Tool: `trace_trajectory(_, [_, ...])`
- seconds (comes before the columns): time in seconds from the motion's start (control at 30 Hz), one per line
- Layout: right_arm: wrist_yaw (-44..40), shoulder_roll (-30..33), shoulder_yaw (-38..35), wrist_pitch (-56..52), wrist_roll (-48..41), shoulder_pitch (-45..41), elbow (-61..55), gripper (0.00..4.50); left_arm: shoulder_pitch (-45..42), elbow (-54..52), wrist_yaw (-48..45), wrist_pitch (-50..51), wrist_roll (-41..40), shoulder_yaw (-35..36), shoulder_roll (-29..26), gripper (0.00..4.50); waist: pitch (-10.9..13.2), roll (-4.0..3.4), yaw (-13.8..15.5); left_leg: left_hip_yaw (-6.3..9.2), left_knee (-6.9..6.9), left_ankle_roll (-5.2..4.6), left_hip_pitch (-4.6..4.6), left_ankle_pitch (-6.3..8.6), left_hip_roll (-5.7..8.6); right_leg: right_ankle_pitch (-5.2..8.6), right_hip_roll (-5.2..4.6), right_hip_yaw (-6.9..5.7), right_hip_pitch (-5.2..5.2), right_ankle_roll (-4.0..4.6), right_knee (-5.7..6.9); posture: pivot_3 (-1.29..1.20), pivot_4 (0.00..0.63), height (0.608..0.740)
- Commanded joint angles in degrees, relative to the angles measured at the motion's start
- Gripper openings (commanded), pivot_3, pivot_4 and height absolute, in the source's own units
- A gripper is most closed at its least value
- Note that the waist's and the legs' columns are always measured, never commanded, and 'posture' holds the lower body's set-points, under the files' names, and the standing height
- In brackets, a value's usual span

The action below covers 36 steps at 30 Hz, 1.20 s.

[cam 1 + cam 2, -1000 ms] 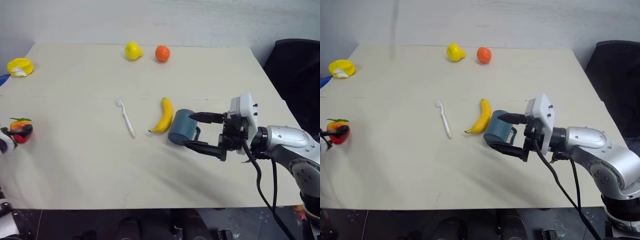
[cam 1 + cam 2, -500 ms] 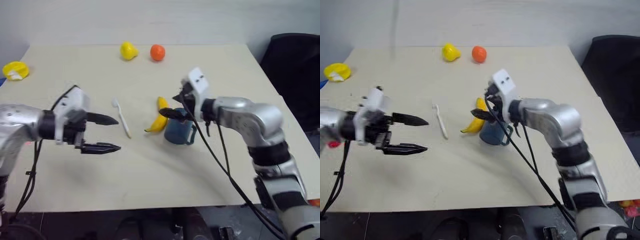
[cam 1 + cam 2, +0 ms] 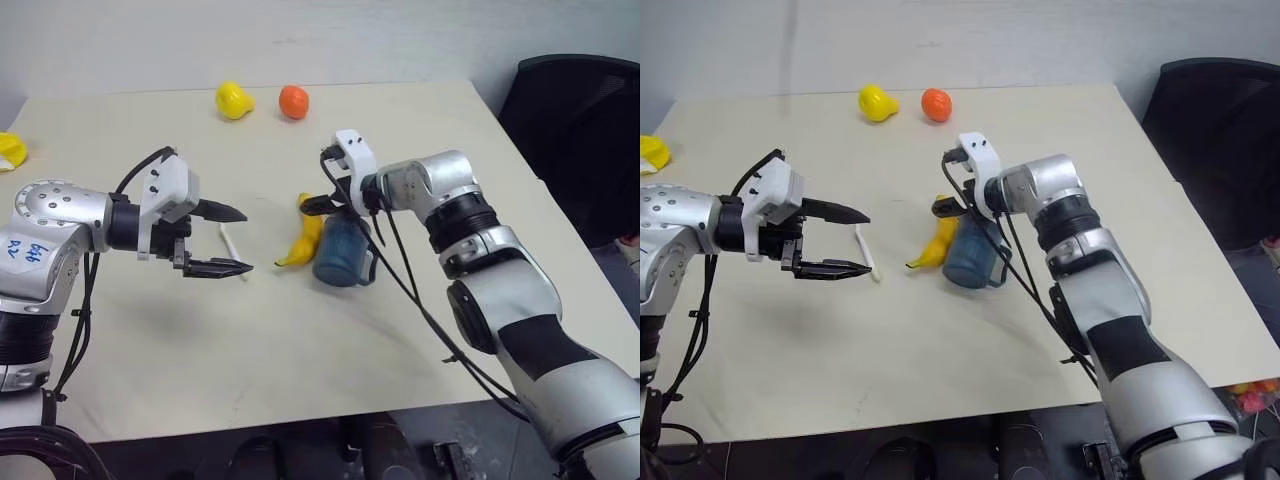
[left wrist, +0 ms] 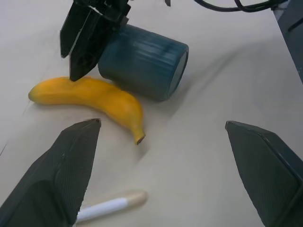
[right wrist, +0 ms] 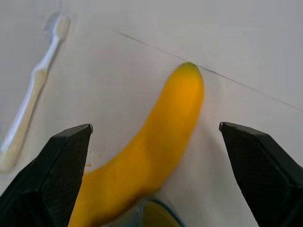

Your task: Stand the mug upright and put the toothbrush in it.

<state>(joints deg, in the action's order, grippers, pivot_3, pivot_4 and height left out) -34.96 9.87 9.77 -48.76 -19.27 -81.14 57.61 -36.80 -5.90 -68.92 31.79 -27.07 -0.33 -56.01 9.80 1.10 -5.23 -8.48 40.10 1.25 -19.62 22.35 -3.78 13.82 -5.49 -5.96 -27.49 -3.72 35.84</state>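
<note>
Beside yellow banana [image 3: 303, 234], dark teal cylindrical mug [image 3: 340, 254] sits directly under my R claw [image 3: 322, 203]; jaws wide, empty; L claw [image 3: 232, 240] farther, also agape.

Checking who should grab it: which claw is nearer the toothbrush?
Left. The left claw hangs open right at the toothbrush, fingers either side of it. The right claw is open farther off, over the banana and mug.

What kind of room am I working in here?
Probably an office or lab test area: a plain pale table against a bare wall, a black chair beside it, and scattered toy fruit such as a banana.
</note>
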Motion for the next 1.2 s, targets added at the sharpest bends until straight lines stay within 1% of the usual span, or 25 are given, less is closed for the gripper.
trace_trajectory(0.03, [-2.3, -2.5, -1.7, 3.1, 2.1, -2.8, 4.0, 4.50, 0.4, -2.3, 1.7, 0.1, -0.5, 2.8, 0.3, 4.47, 0.0, -0.02, 0.0, 0.00, 0.00, 0.00, 0.00, 0.00, 0.00, 0.00, 0.00, 0.00, 0.00, 0.00, 0.02, 0.00, 0.150, 0.740])
trace_trajectory(0.27, [-5.1, -4.9, 1.1, 8.1, 10.7, -1.8, 10.0, 4.50, 2.2, -4.9, 3.2, 1.8, -1.2, 4.9, 0.1, 4.47, 0.0, -0.01, 0.1, 0.04, 0.01, -0.01, 0.05, 0.01, 0.03, 0.00, -0.03, 0.02, 0.07, 0.00, 0.02, 0.00, 0.150, 0.740])
trace_trajectory(0.53, [-5.4, -5.2, -0.1, 11.2, 15.2, -1.2, 13.1, 4.50, 3.8, -6.7, 5.2, 3.3, -1.6, 6.8, 0.1, 4.47, -0.1, 0.09, 0.5, 0.11, 0.01, 0.00, 0.35, 0.01, 0.02, 0.01, -0.04, 0.02, 0.38, 0.01, 0.02, 0.00, 0.150, 0.740])
trace_trajectory(0.7, [-7.9, -2.8, -2.0, 11.5, 15.4, -5.5, 11.2, 4.50, 4.5, -5.5, 5.7, 4.3, -2.9, 9.3, -0.2, 4.47, 0.0, 0.07, 0.5, 0.16, 0.02, 0.00, 0.37, 0.01, 0.02, 0.01, -0.06, 0.00, 0.43, 0.01, 0.00, 0.00, 0.150, 0.740])
trace_trajectory(0.83, [-9.4, -3.6, -3.8, 9.3, 14.4, -10.0, 9.2, 4.50, 4.9, -2.9, 5.3, 3.9, -2.6, 10.9, -0.8, 4.47, 0.0, -0.02, 0.3, 0.09, 0.01, 0.00, 0.14, 0.00, 0.02, 0.01, -0.05, 0.03, 0.15, 0.01, 0.02, 0.00, 0.150, 0.740])
trace_trajectory(0.97, [-6.6, -6.9, -6.8, 8.2, 13.2, -11.1, 8.9, 4.50, 4.3, -1.0, 5.4, 3.4, -2.4, 11.2, -0.8, 4.47, 0.1, -0.11, -0.8, 0.06, -0.08, 0.11, 0.00, -0.05, -0.03, 0.03, 0.02, -0.01, -0.06, 0.06, 0.06, 0.00, 0.150, 0.740])
trace_trajectory(1.07, [-1.5, -9.0, -8.4, 9.5, 13.7, -9.0, 9.8, 4.50, 3.7, -0.8, 5.4, 2.9, -2.0, 10.3, -0.5, 4.47, 0.1, -0.11, -1.1, 0.08, -0.11, 0.11, 0.00, -0.06, -0.03, 0.04, 0.01, -0.02, -0.03, 0.07, 0.06, 0.00, 0.150, 0.740])
trace_trajectory(1.2, [4.3, -9.6, -9.9, 10.9, 14.2, -6.1, 11.0, 4.50, 2.8, -1.2, 5.5, 3.0, -2.3, 9.3, 0.3, 4.47, 0.1, -0.10, -0.9, 0.16, -0.06, 0.10, -0.04, -0.06, 0.02, 0.04, -0.05, -0.03, 0.00, 0.07, 0.06, 0.00, 0.150, 0.740])
